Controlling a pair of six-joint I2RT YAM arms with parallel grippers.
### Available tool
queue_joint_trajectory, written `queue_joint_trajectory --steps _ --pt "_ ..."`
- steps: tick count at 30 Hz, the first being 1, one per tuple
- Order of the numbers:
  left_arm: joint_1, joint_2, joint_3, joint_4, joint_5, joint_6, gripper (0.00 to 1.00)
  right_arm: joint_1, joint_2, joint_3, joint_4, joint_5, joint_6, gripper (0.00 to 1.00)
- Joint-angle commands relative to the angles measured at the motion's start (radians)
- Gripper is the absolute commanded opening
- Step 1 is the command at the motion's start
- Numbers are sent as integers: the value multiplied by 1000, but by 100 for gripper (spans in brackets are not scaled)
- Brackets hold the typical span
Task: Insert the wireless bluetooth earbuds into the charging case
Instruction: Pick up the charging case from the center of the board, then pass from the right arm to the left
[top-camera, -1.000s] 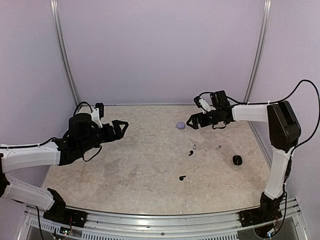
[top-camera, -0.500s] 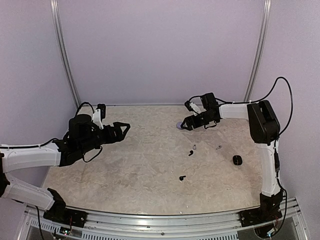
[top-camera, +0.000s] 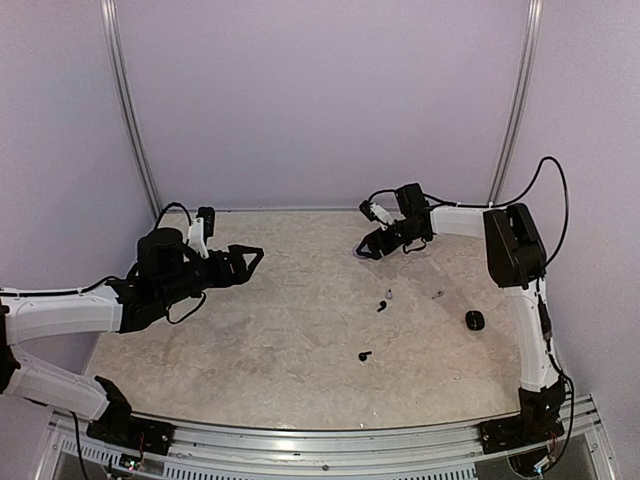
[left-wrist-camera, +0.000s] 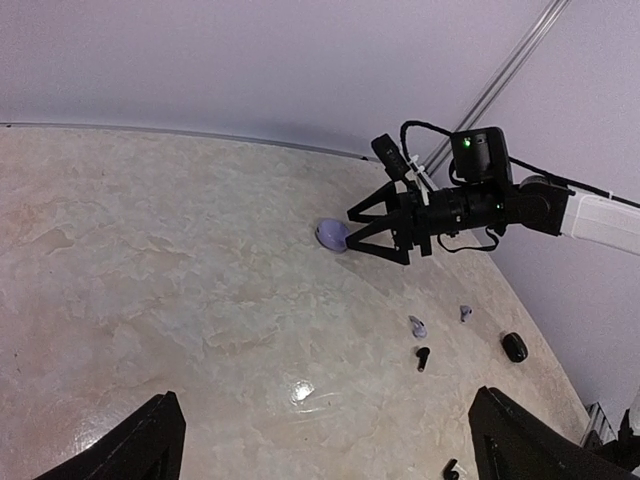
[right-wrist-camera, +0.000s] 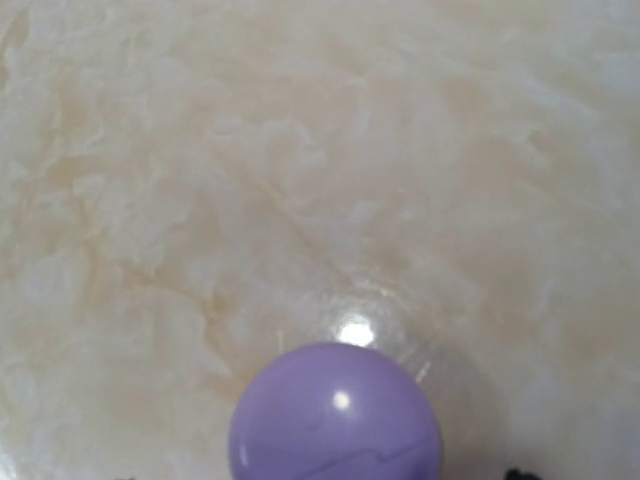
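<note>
A round purple case lies closed at the back of the table and fills the bottom of the right wrist view. My right gripper is open, its jaws spread on either side of the case, which it hides in the top view. Two pale earbuds and two black earbuds lie loose mid-table. A black case lies at the right. My left gripper is open and empty, hovering over the left of the table, far from the buds.
The purple back wall and metal corner posts stand close behind the right gripper. The right arm's cable loops above it. The table's front rail runs along the near edge.
My right gripper has moved left along the back of the table to the purple case, which it now covers in the top view. My left gripper has edged slightly right.
</note>
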Motion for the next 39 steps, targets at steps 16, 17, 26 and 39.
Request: queue_joint_trajectory --steps 16,17,26,39 --pt "-4 33 0 52 57 40 99 32 106 94 -88 -9 -192 69" --pt "-4 35 1 52 56 41 99 32 107 95 -87 -11 -193 70" --pt "-4 48 15 35 37 54 99 36 111 108 -103 -27 -200 53" --pt "-139 -25 -89 153 -178 383 99 91 -187 -205 -101 -151 10 42"
